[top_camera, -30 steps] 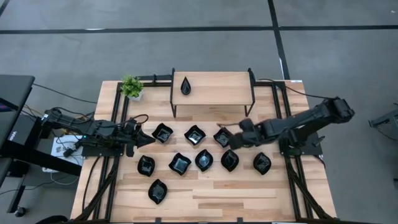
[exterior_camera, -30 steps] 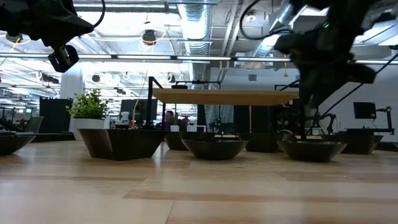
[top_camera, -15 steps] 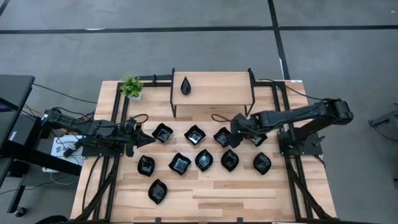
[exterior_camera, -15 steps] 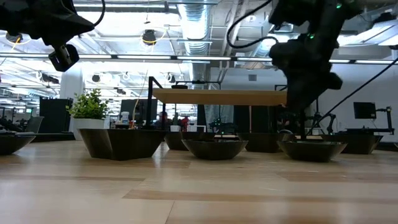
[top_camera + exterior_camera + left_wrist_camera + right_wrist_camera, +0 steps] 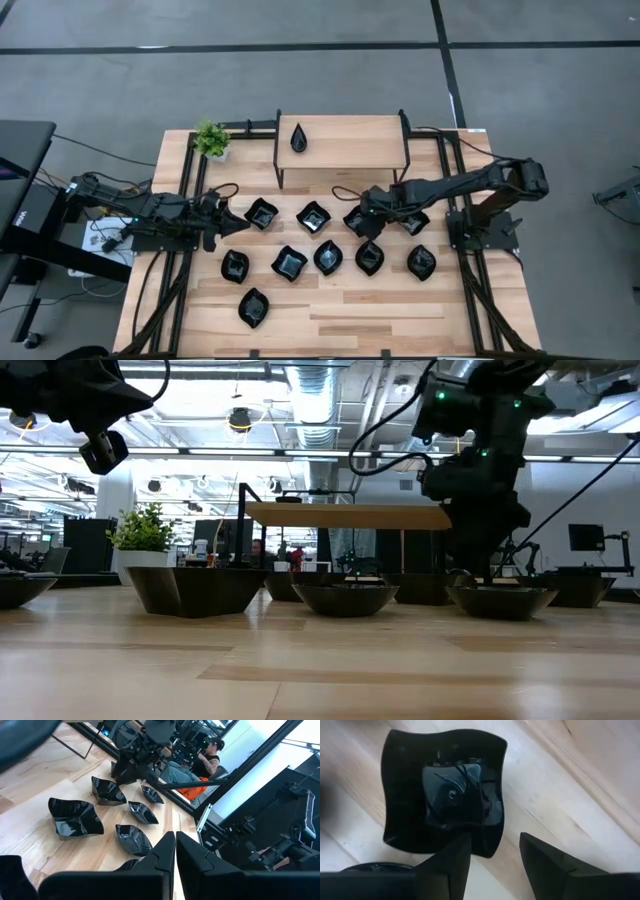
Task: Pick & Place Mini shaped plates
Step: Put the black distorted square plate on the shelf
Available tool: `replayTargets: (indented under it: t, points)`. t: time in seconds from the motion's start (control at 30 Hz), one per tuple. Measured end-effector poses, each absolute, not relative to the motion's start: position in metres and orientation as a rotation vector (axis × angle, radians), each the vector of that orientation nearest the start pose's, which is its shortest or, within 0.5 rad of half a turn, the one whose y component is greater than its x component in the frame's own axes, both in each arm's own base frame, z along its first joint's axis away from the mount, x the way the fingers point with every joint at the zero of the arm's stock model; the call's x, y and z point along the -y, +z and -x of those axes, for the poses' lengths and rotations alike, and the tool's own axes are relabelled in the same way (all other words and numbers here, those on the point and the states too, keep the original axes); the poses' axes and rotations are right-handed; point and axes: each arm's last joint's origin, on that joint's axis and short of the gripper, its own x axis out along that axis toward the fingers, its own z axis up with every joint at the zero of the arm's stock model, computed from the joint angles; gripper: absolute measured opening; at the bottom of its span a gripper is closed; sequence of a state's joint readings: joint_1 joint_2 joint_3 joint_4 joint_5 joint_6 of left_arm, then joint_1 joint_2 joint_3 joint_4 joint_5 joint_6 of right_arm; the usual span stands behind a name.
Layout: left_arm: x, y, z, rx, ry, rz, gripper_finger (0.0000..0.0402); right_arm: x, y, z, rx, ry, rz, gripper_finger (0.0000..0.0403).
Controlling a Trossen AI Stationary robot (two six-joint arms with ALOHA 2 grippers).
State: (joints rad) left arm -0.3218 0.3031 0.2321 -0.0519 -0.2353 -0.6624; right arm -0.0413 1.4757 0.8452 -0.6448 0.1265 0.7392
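The right end effector (image 5: 362,212) hangs over the middle of the tabletop (image 5: 380,315), its fingers (image 5: 451,862) spread apart, holding nothing. Directly under it sits a wavy-edged square plate (image 5: 442,797), with one finger over the plate's near rim and the other over bare wood just beside it.

The other plates crowd close: three more square ones (image 5: 262,213) (image 5: 313,216) in the same row, a row of five (image 5: 328,257) just in front, one (image 5: 253,306) alone nearer the front edge. A narrow teardrop plate (image 5: 299,138) lies up on the raised shelf (image 5: 350,140) at the back, whose dark legs stand just behind the right arm. A small plant (image 5: 211,138) stands at the back left corner.

The left end effector (image 5: 238,224) waits at the left side, clenched shut and empty, near the leftmost square plate. Beyond the tabletop, a person (image 5: 200,762) sits in the background.
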Motion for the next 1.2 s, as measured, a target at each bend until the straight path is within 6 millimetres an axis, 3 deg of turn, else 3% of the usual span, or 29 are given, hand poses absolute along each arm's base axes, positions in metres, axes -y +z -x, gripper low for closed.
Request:
replayTargets:
  t: [0.33,1.0,1.2]
  points:
    - [0.029,0.214,-0.109,-0.129,-0.048,0.632,0.0016,0.026,0.164,-0.266,-1.181,-0.545,-0.604,0.0147]
    - [0.031,0.211,-0.113,-0.158,-0.034,0.622,0.0016,0.027,0.163,-0.270,-1.150,-0.536,-0.609,0.0006]
    - [0.031,0.212,-0.113,-0.155,-0.035,0.623,0.0016,0.027,0.163,-0.270,-1.150,-0.541,-0.614,0.0007]
